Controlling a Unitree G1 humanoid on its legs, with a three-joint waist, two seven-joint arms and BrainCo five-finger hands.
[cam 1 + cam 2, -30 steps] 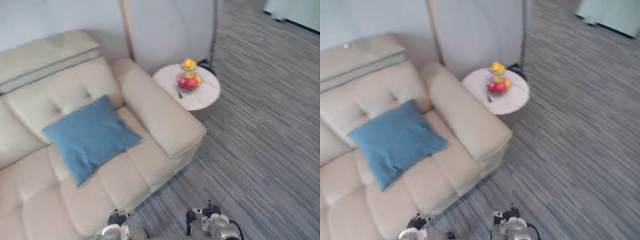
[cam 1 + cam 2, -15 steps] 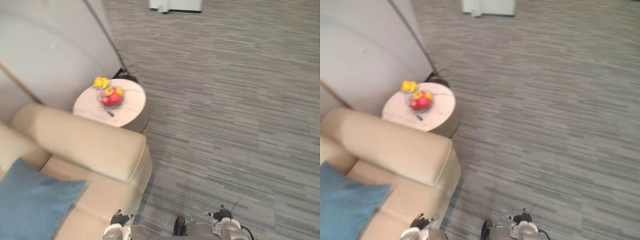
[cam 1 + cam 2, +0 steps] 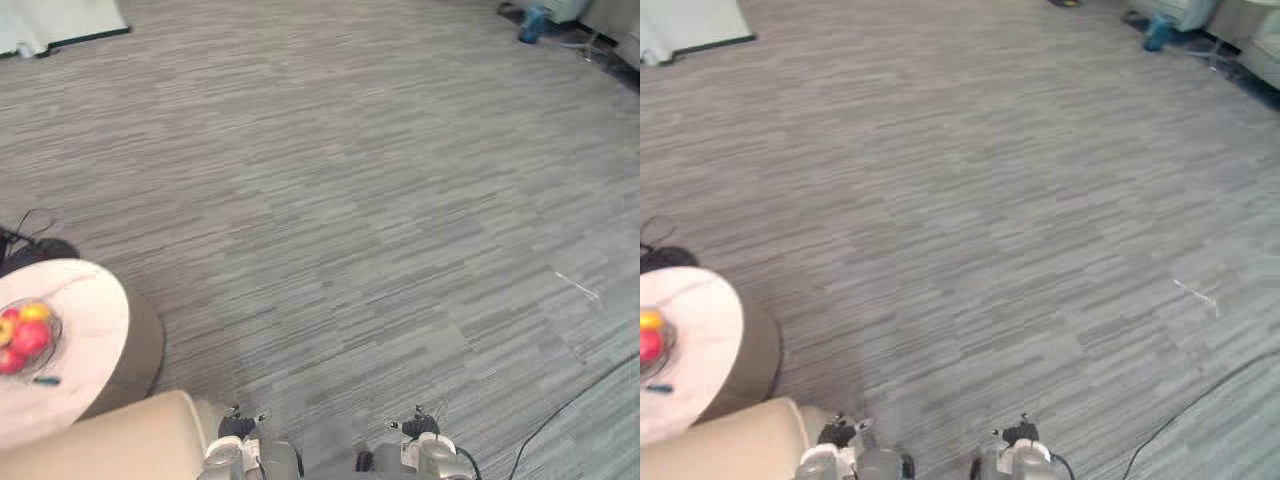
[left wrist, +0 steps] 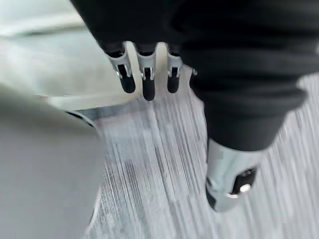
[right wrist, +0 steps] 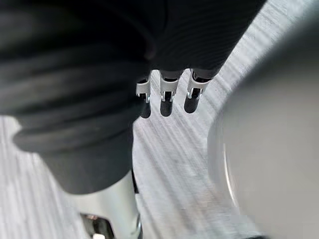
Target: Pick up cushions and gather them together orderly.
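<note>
1. As far as the wrist views settle it, the left hand point(image 4: 147, 84) hangs with fingers straight and relaxed and the thumb apart. It has hold of nothing.
2. The right hand point(image 5: 167, 99) hangs likewise, fingers straight and nothing held.
3. Past the left hand's fingers lies a pale surface, judged to be the sofa point(image 3: 110, 445). Its rounded corner sits just beside the table point(image 3: 70, 330), on the robot's side of it.
4. The table is round and pale and carries a bowl point(image 3: 25, 340) of red and yellow fruit. Away from the table, grey striped carpet point(image 3: 350, 200) runs out in every direction.
5. Where the cushions lie cannot be told from these pictures, nor whether they are gathered.
6. Progress, as a judgement:
   - Neither hand carries a cushion.
   - The scene fits a robot heading off to fetch a cushion.
   - It fits equally one that has set a cushion down and turned away.
   - Nothing here decides between the two, so no remaining work can be stated.
7. Differences between views:
   - The left eye view takes in most of the bowl, while the right eye view cuts it at the edge.
   - The eye views give the table and the open carpet.
   - The wrist views alone give the state of the fingers.
   - The left wrist view has the sofa close by, whereas the right wrist view has carpet past its fingers.
</note>
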